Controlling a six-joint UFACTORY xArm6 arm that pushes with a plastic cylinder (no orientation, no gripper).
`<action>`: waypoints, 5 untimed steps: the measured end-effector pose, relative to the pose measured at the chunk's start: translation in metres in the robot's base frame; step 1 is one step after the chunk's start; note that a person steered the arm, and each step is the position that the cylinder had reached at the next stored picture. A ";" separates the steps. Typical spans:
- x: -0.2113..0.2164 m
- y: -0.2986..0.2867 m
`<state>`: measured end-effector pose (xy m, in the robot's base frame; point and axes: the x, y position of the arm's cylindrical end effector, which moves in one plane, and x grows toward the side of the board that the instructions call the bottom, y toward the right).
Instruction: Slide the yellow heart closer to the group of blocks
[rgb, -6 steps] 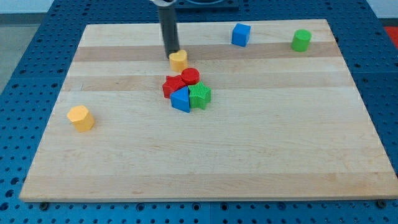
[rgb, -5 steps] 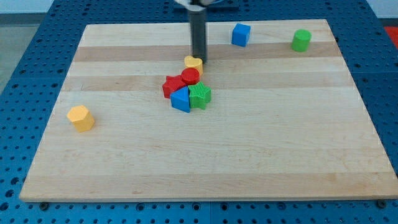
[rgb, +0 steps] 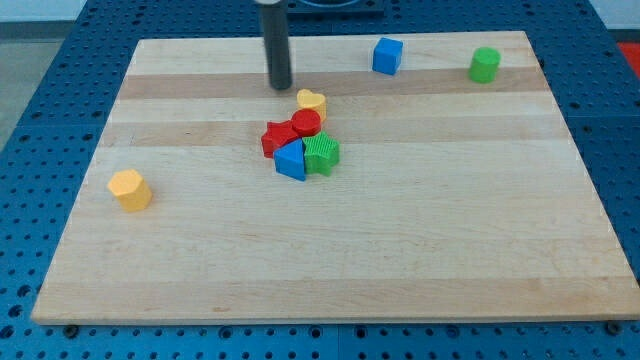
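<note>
The yellow heart (rgb: 311, 101) lies on the wooden board (rgb: 420, 230), touching the upper edge of the red cylinder (rgb: 306, 124). The group below it holds a red star-like block (rgb: 277, 138), a blue block (rgb: 291, 160) and a green block (rgb: 322, 154), all packed together. My tip (rgb: 281, 86) stands on the board up and to the left of the yellow heart, a short gap away, not touching it.
A yellow hexagonal block (rgb: 130, 190) sits alone at the view's left. A blue cube (rgb: 387, 56) and a green cylinder (rgb: 484, 65) stand near the board's top edge at the right. A blue pegboard surrounds the board.
The yellow heart was pushed right and slightly down, against the red cylinder. My tip swung right behind it, then drew back to the left, away from the heart.
</note>
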<state>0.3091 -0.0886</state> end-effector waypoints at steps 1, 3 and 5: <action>0.011 -0.002; 0.022 0.059; 0.045 0.078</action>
